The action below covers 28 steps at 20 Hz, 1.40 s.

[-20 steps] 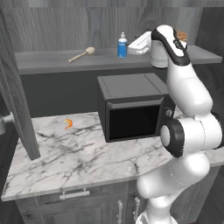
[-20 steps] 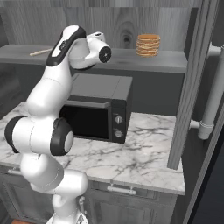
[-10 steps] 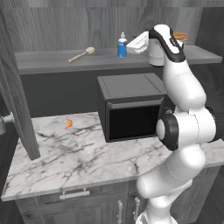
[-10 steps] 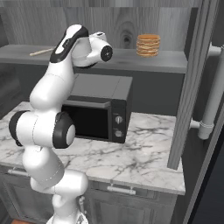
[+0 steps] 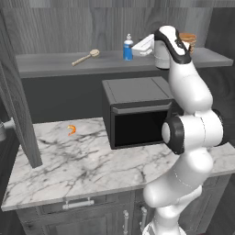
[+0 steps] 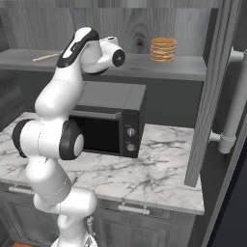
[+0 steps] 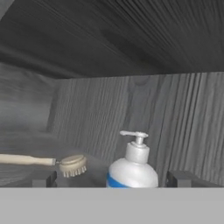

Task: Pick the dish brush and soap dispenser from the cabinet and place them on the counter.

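Observation:
The soap dispenser (image 5: pixel 128 48), a small blue bottle with a white pump, stands on the grey shelf (image 5: pixel 46 63) of the open cabinet. My gripper (image 5: pixel 135 49) is level with it, just to its right, and open. In the hand view the soap dispenser (image 7: pixel 133 169) fills the lower middle, close in front of the gripper (image 7: pixel 113 179), and the fingertips (image 7: pixel 44 179) stand wide on either side of it, apart from it. The dish brush (image 5: pixel 86 57) lies flat on the shelf further left, its pale head (image 7: pixel 73 165) towards the bottle. The dish brush (image 6: pixel 46 57) lies left of my arm.
A black microwave (image 5: pixel 137 111) sits on the marble counter (image 5: pixel 69 161) under the shelf. A stack of tan discs (image 6: pixel 163 49) stands at the shelf's right end. A small orange curled item (image 5: pixel 71 130) lies on the counter. Open cabinet doors (image 5: pixel 18 114) (image 6: pixel 212 91) hang at both sides.
The hand has moved left along the shelf, closer to the soap dispenser. The jaws have stayed open and nothing on the shelf has moved.

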Motion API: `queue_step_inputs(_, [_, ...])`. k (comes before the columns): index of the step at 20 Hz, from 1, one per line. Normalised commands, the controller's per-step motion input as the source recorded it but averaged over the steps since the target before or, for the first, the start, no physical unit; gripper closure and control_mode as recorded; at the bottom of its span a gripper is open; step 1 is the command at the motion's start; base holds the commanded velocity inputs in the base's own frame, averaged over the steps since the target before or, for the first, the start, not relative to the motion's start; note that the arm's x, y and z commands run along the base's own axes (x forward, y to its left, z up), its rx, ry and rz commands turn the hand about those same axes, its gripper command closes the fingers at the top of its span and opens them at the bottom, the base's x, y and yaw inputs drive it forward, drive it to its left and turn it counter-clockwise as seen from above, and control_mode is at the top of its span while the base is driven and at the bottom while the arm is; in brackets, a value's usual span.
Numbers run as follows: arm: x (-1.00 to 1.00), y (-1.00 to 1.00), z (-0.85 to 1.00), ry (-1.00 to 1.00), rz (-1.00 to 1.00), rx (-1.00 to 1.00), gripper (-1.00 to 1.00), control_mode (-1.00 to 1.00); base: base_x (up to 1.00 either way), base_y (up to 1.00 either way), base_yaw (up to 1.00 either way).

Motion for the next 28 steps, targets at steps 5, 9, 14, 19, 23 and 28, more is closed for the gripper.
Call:
queue_step_inputs(5, [0.11,0.00,-0.01,0.02,0.00,0.02,-1.00,-1.00,0.00,0.00,0.00])
queue_step_inputs(9, [0.09,0.00,-0.01,0.02,0.00,0.03,-1.00,-1.00,0.00,0.00,0.00])
queue_step_inputs(14, [0.08,0.00,0.00,0.00,0.00,0.04,-1.00,-1.00,0.00,0.00,0.00])
queue_step_inputs(19, [0.05,0.02,0.00,0.00,0.00,0.05,-1.00,-1.00,0.00,0.00,0.00])
queue_step_inputs(23, [0.04,0.03,0.00,0.00,0.00,0.04,-1.00,-1.00,0.00,0.00,0.00])
queue_step_inputs(28, [0.04,0.02,0.04,0.00,0.00,0.02,-1.00,-1.00,0.00,0.00,0.00])
